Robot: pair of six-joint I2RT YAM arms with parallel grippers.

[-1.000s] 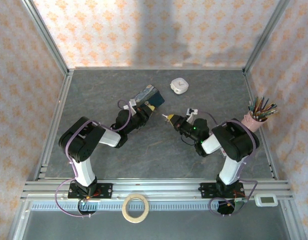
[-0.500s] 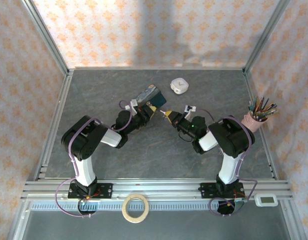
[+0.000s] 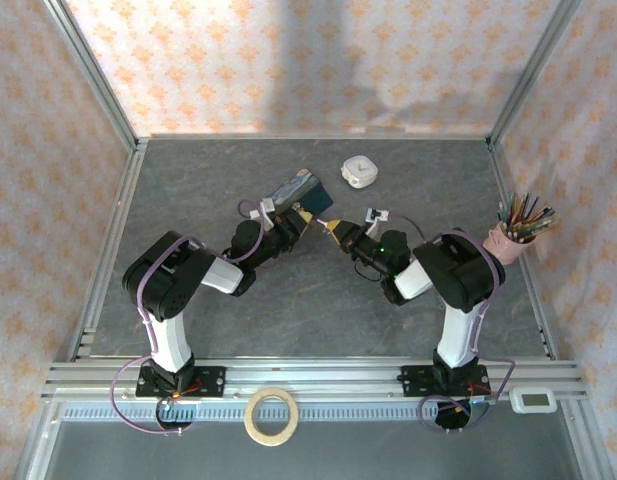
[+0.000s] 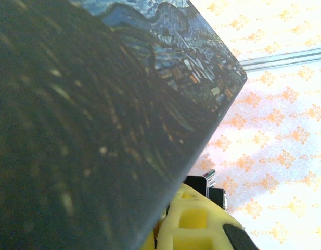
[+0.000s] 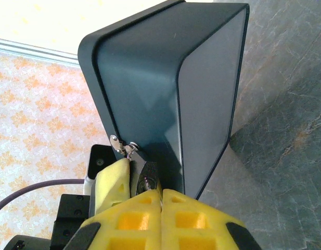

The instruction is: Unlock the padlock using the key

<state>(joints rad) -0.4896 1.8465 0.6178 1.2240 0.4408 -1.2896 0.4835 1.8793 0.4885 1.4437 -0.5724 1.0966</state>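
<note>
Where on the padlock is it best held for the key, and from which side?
Take the padlock by its dark body, pinched across its width, from the left claw's side. Seen from the right wrist, its thin shackle pokes up beside the blue tin and looks too slim to pinch, while its lower end faces the right claw and should stay free.

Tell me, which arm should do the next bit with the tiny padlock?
Right, probably. The right end effector, shut, has its tips at the padlock, lined up to work it. The left end effector sits on the padlock's far side, apparently steadying it.
</note>
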